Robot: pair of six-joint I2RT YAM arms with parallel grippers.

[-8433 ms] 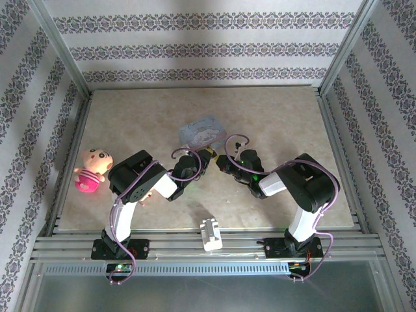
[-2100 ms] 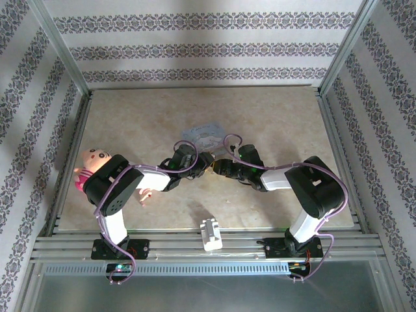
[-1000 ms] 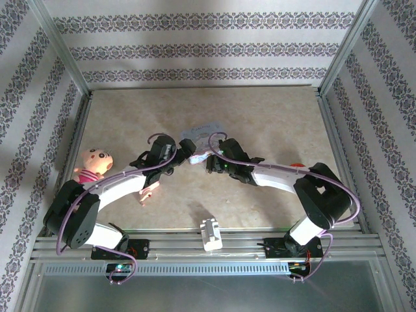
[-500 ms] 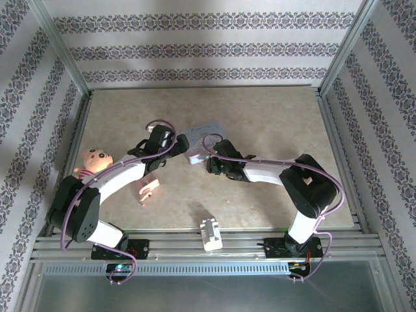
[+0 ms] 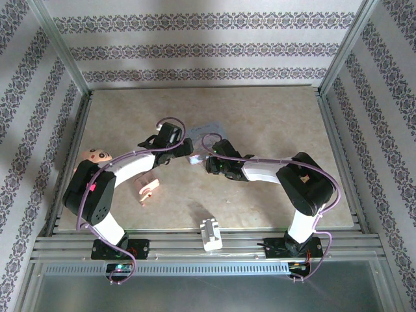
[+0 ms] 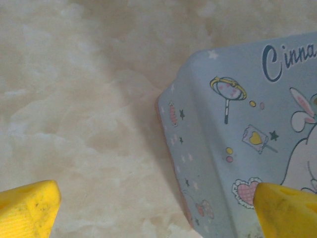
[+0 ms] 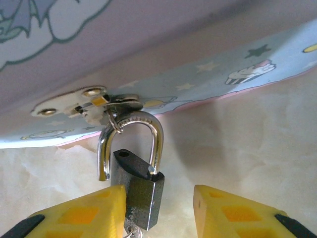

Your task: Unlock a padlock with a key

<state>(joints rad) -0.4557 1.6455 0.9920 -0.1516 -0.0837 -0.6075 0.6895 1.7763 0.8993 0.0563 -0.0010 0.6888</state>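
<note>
The padlock (image 7: 142,194) is hanging by its silvery shackle (image 7: 132,130) from the metal hasp (image 7: 86,105) on the front face of the lilac tin (image 7: 233,64), near the middle of the table (image 5: 273,117). The shackle is standing open: one leg is seated in the dark body and the other is hanging free beside it. The right gripper (image 7: 158,198) is sitting low in front of the tin with its yellow fingers (image 7: 84,213) partly spread around the padlock body. The body is resting against one pad, and a clear gap is showing to the other. A silvery sliver (image 7: 130,231) is protruding beneath the body at the frame edge; whether it is the key cannot be told. The left gripper (image 6: 156,198) is hovering at the tin's corner with its jaws spread wide and gripping nothing, one fingertip (image 6: 285,208) overlapping the tin's lid.
</note>
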